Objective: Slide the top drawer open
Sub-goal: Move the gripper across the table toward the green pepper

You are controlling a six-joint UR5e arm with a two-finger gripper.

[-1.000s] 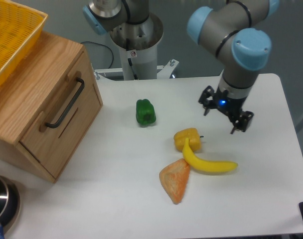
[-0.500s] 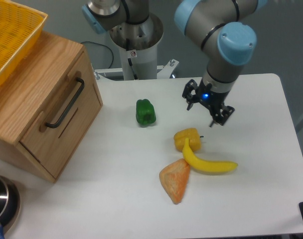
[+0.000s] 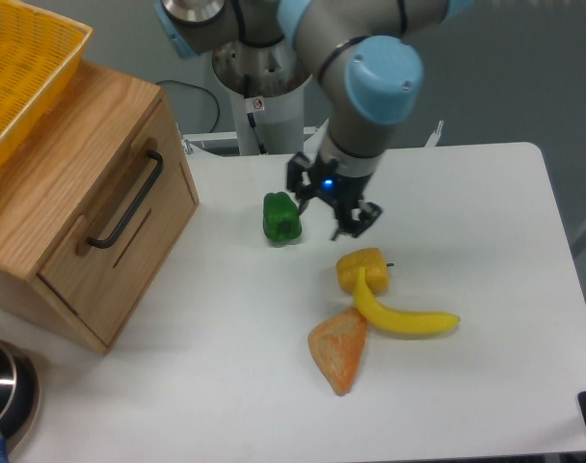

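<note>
The top drawer (image 3: 119, 207) is the light-oak front panel of the wooden cabinet at the left, closed flush, with a long black bar handle (image 3: 127, 199) running diagonally across it. My gripper (image 3: 330, 205) hangs above the middle of the table, open and empty, its fingers pointing down. It is just right of a green pepper and well to the right of the drawer handle, touching nothing.
A green pepper (image 3: 281, 217), a yellow pepper (image 3: 363, 269), a banana (image 3: 404, 316) and an orange wedge (image 3: 338, 351) lie mid-table. A yellow mesh basket (image 3: 23, 68) sits on the cabinet top. A metal bowl (image 3: 6, 391) is at the front left corner.
My gripper has moved left across the table, from the right side to just beside the green pepper. It stays open. The drawer has not moved.
</note>
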